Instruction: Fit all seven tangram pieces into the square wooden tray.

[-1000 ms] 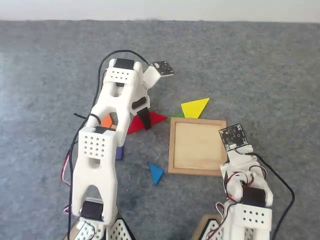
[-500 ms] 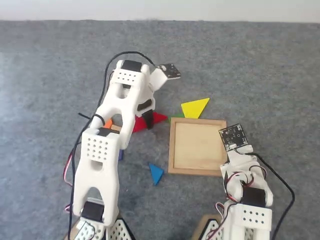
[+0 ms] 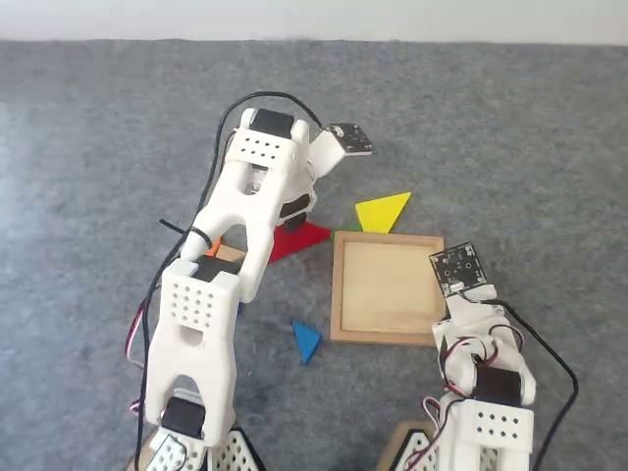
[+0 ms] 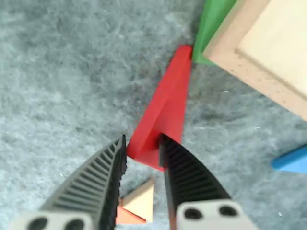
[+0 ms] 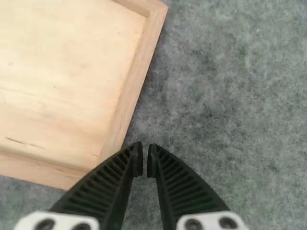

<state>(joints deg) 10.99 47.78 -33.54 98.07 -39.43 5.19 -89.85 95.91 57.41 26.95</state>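
Note:
The square wooden tray [image 3: 340, 294] lies empty right of centre on the grey felt. My left gripper [image 4: 143, 148] is shut on one corner of the red triangle [image 4: 165, 112], whose far tip touches the green piece [image 4: 213, 24] at the tray's corner [image 4: 225, 52]. From above, the red triangle [image 3: 302, 238] lies just left of the tray, under the left arm. A yellow triangle [image 3: 383, 211] sits beyond the tray and a small blue triangle [image 3: 306, 340] in front of its left side. My right gripper [image 5: 145, 160] is shut and empty beside the tray's near right corner [image 5: 139, 72].
An orange piece and a tan piece [image 4: 136, 208] lie under the left arm, orange also showing in the high view [image 3: 213, 245]. A sliver of green [image 3: 345, 228] peeks out at the tray's far left corner. Bare grey felt surrounds everything.
The left arm has swung right and slightly away, closing its gripper on the red triangle. The right arm has stayed still.

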